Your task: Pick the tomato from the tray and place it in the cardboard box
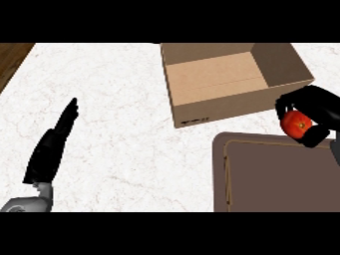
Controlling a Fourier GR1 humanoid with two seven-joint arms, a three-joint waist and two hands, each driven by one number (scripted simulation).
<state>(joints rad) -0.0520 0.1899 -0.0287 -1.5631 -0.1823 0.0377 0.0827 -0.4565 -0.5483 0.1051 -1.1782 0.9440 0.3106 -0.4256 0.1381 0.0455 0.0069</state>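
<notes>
White marble counter [121,134] here: right hand [321,115] is gripping the tomato [297,123] above the tray's [275,174] 12 o'clock edge, carrying it toward the cardboard box [224,79] at 11. Left hand [53,144] is resting flat, fingers straight.

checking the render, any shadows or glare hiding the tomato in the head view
Head view: no glare; lighting even over the marble counter. The tomato shows bright red, partly covered by the curled right hand. The cardboard box is shaded darker along its inner right wall.
</notes>
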